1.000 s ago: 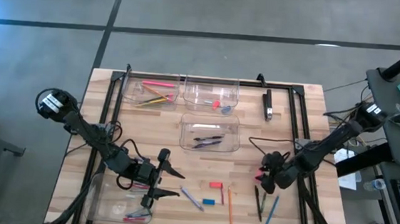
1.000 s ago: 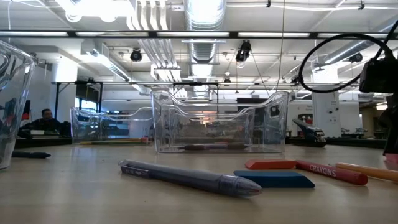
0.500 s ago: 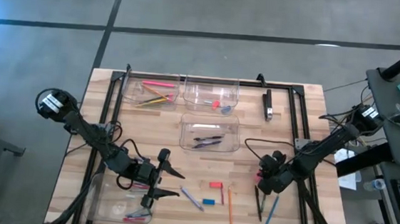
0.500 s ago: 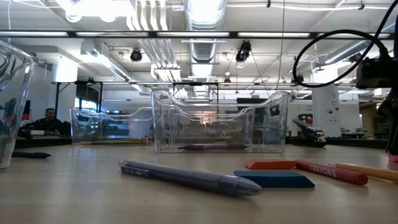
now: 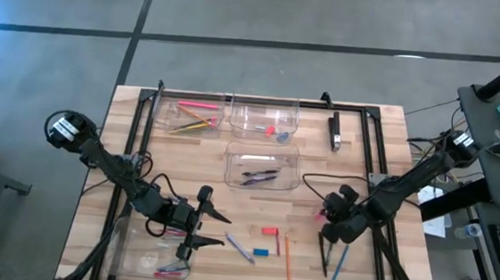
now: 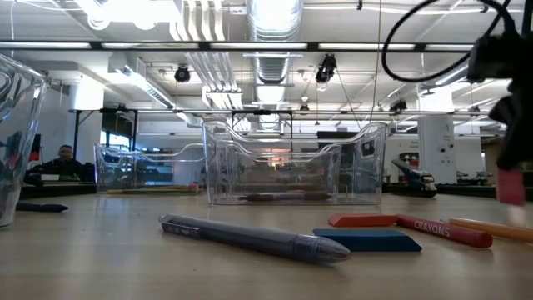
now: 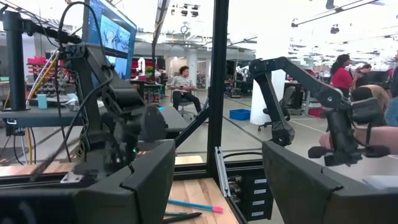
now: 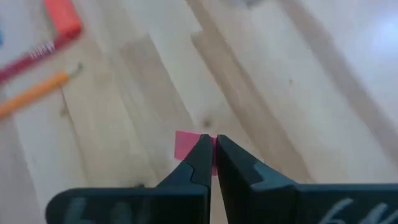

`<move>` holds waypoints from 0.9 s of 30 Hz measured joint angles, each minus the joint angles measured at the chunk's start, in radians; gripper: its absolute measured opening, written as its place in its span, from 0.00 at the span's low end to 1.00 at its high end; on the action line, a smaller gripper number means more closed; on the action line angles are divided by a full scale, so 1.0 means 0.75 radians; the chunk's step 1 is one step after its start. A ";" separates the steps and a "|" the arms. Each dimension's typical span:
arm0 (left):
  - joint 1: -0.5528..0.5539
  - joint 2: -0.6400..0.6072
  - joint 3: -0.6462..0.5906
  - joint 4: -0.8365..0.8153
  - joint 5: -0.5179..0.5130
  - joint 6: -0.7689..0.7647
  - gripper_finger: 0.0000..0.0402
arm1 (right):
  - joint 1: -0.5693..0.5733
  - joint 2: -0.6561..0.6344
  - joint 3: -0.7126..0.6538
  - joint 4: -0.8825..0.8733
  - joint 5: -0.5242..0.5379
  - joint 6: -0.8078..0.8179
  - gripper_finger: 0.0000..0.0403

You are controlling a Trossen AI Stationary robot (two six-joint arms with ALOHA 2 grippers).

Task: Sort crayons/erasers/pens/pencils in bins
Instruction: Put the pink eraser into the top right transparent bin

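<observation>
My right gripper (image 5: 322, 219) hovers over the table's right part, shut on a small pink eraser (image 8: 185, 144), which also shows in the low view as a pink block (image 6: 510, 185) above the tabletop. My left gripper (image 5: 221, 229) waits open, with nothing between its fingers, beside the near-left bin (image 5: 147, 250). Loose on the table lie a purple-grey pen (image 5: 240, 247), a red eraser (image 5: 270, 232), a blue eraser (image 5: 261, 252), a red crayon (image 5: 278, 243), an orange pencil (image 5: 286, 266) and dark pens (image 5: 323, 253). My right gripper pinches the pink eraser between its two fingertips (image 8: 200, 155), which close over the eraser's edge (image 8: 208, 142). The fingers slant down from above. The eraser hangs at the fingertips, lifted clear of the table.
The far-left bin (image 5: 194, 116) holds pencils, the far-middle bin (image 5: 265, 119) holds erasers and the centre bin (image 5: 261, 168) holds pens. A black oblong block (image 5: 334, 130) lies at the far right. Black frame rails run along the table's left, right and far sides.
My right gripper has risen and tipped a little, carrying the pink eraser up off the table, where it rested a second ago. The eraser now hangs clear of the wood.
</observation>
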 joint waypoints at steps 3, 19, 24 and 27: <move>0.000 0.000 0.000 0.000 0.000 0.000 0.56 | -0.001 -0.033 0.040 -0.012 0.074 -0.039 0.02; 0.009 0.000 0.001 0.002 0.000 0.000 0.56 | -0.460 -0.237 0.194 0.442 0.401 -0.683 0.02; 0.010 0.000 0.001 -0.001 0.000 0.000 0.56 | -0.801 -0.223 0.194 0.711 0.190 -0.938 0.02; 0.010 0.000 0.001 -0.005 0.000 0.000 0.56 | -1.022 -0.181 0.197 0.759 -0.001 -0.964 0.02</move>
